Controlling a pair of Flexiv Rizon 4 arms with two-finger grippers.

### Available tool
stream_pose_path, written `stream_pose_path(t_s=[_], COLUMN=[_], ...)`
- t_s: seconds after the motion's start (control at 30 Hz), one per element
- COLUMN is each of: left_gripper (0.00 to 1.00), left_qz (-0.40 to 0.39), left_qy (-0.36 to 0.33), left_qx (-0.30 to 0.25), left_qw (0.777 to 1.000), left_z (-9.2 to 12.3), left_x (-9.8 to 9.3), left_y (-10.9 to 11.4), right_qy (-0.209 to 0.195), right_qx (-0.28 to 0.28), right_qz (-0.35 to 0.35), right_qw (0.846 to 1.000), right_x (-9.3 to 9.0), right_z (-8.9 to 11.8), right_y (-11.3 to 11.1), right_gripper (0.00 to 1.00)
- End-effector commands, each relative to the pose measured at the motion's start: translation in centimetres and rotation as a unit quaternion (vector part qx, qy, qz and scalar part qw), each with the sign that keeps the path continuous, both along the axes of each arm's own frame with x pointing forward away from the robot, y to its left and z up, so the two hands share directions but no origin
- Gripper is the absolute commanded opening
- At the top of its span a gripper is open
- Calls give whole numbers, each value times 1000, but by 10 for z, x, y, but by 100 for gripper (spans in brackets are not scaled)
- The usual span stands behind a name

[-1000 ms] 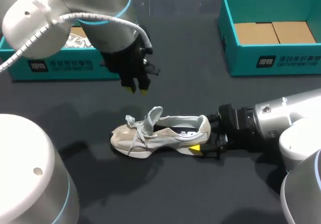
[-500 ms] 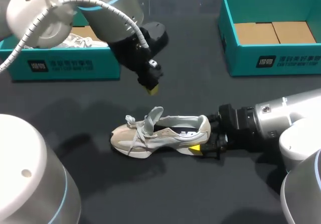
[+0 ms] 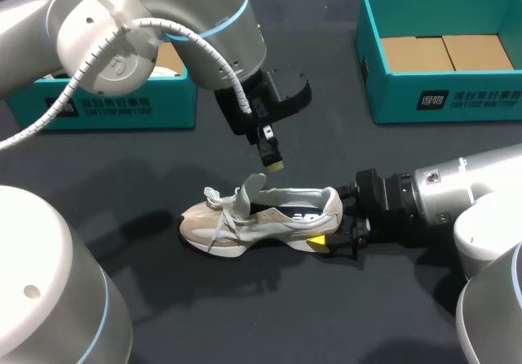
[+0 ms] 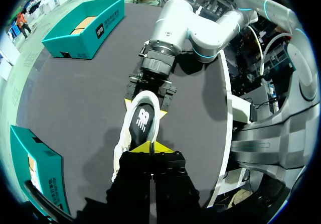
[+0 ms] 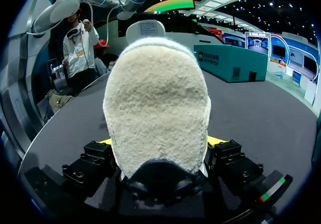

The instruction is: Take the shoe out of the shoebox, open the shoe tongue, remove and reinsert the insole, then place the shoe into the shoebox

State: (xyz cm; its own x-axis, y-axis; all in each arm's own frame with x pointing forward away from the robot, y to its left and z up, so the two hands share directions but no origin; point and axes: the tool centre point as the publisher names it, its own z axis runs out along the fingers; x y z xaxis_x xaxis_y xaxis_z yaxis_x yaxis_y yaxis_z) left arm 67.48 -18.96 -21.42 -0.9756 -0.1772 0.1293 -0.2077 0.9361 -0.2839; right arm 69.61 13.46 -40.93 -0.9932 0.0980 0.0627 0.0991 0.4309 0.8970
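Observation:
A beige and white shoe (image 3: 261,213) stands on the black table, toe to the left, its tongue (image 3: 249,188) lifted. My right gripper (image 3: 333,219) is shut on its heel, one yellow tip on each side; in the right wrist view the fuzzy heel (image 5: 156,108) fills the space between the right gripper's (image 5: 160,144) fingers. My left gripper (image 3: 274,165) hangs shut and empty just above the tongue. In the left wrist view the left gripper (image 4: 150,147) points down at the black insole (image 4: 143,121) inside the shoe.
A teal shoebox (image 3: 371,50) with a cardboard floor stands at the back right. A second teal box (image 3: 114,103) at the back left is partly hidden by my left arm.
My left arm has swung right and down, from near the left box to just above the shoe's tongue, and its fingers have closed. The right arm and shoe have stayed still.

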Motion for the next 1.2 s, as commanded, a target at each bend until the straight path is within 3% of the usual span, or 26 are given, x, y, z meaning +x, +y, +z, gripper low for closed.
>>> stream_pose_path(t_s=[0.03, 0.17, 0.23, 0.57, 0.8, 1.1, 1.2], left_gripper=[0, 0, 0, 0, 0, 0, 0], left_qz=[-214, -258, -308, -308, -287, -275, -255], left_qy=[-71, -83, -98, -98, -76, -70, -75], left_qx=[2, -10, -39, -39, 6, 12, 28], left_qw=[974, 963, 945, 945, 955, 959, 964], left_z=[-13, -36, -47, -47, -94, -97, -113], left_x=[0, 1, 6, 6, 14, 16, 17], left_y=[-8, -19, -21, -21, -35, -36, -41], right_qy=[0, 0, 0, 0, 0, 0, 0], right_qx=[-2, -2, -2, -2, -2, -2, -2], right_qz=[0, 0, 0, 0, 0, 0, 0], right_qw=[1000, 1000, 1000, 1000, 1000, 1000, 1000], right_x=[0, 0, 0, 0, 0, 0, 0], right_z=[-2, -2, -2, -2, -2, -2, -2], right_y=[3, 3, 3, 3, 3, 3, 3], right_gripper=[0, 0, 0, 0, 0, 0, 0])
